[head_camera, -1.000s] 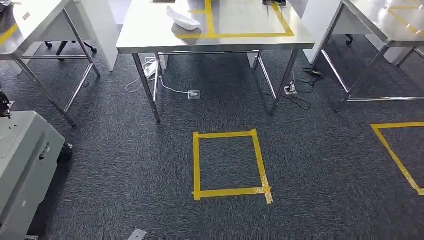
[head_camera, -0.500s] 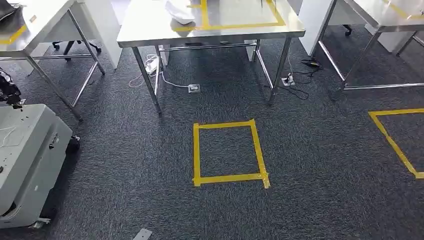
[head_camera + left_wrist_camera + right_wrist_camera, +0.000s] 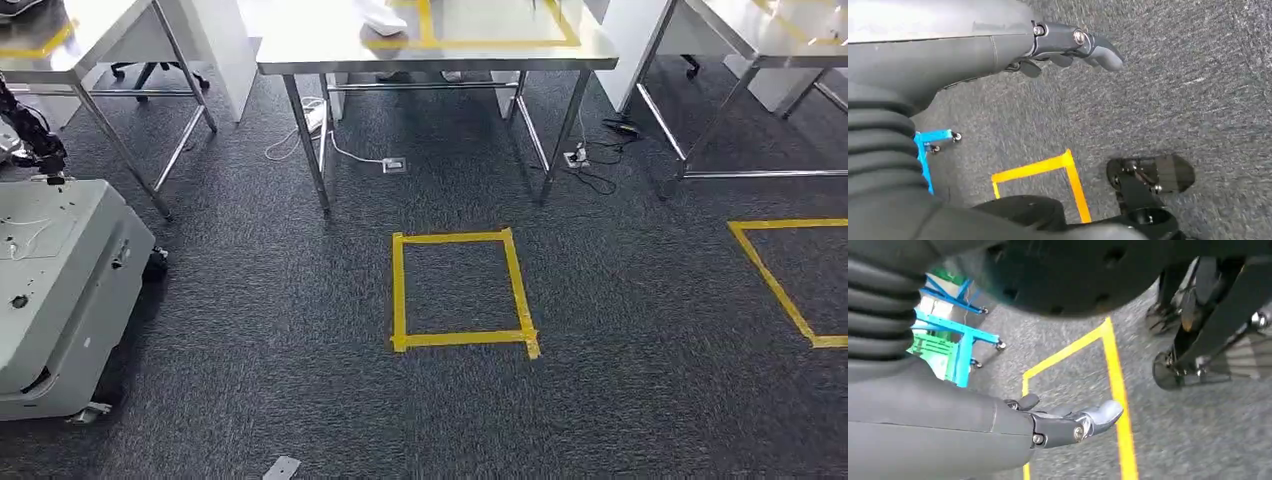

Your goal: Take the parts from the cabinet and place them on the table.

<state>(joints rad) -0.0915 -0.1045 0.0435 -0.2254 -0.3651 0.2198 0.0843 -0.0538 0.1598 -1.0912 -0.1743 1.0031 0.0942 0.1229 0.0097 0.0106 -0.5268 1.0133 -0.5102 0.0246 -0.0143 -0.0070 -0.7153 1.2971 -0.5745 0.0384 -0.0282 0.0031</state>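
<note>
Steel table [image 3: 330, 45] seen ahead past yellow tape square [image 3: 460, 290] on carpet; white part [image 3: 385, 18] lying on table top at taped outline's edge. Grey wheeled unit [image 3: 60, 290] at left, possibly cabinet; interior hidden, contents cannot be told. Part judged light, rigid plastic shell, smooth; grasp advised across narrow middle. Left hand [image 3: 1068, 47] hung over carpet, fingers loosely apart, nothing held. Right hand [image 3: 1068, 422] likewise apart, nothing held.

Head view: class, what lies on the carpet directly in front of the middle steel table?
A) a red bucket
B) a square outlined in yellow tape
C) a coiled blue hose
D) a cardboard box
B: a yellow tape square lies on the grey carpet just before the middle steel table, with nothing standing inside it.
</note>
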